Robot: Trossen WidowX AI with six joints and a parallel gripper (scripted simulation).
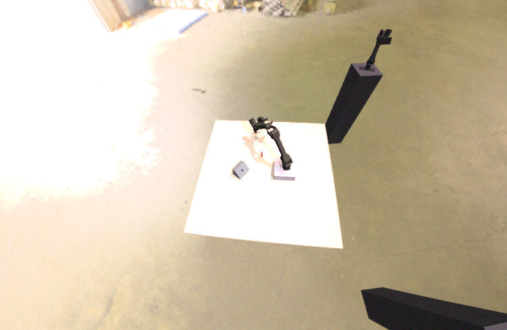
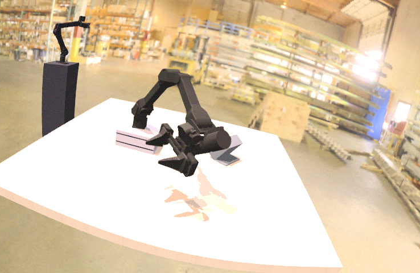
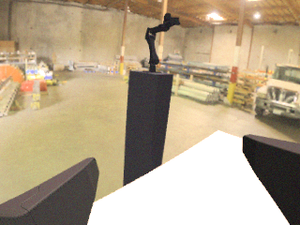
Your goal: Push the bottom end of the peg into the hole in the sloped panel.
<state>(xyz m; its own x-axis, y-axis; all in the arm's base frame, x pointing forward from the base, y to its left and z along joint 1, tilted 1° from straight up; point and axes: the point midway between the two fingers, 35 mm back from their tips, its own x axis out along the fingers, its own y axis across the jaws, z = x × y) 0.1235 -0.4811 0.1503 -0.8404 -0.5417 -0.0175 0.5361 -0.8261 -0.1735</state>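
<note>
A small red peg (image 1: 261, 154) stands on the white table (image 1: 262, 217) (image 2: 87, 186), between the arm's base and the grey sloped panel; it is hidden in the exterior view and in the wrist view. The panel (image 1: 238, 168) (image 2: 237, 140) has one dark hole (image 1: 242, 170) in its face; the exterior view shows the panel partly behind the arm. My gripper (image 1: 269, 121) (image 2: 152, 152) (image 3: 171, 156) is open and empty, raised above the table and away from the peg. Its fingers point sideways, off toward a dark pillar.
The arm stands on a pale block (image 1: 284, 172) (image 2: 133, 140) beside the peg. A dark pillar (image 1: 351, 101) (image 2: 57, 96) (image 3: 147, 127) carrying another black arm (image 1: 374, 52) (image 2: 60, 38) (image 3: 152, 47) stands beyond the table. Another dark block (image 1: 425, 309) is at the lower right of the top view.
</note>
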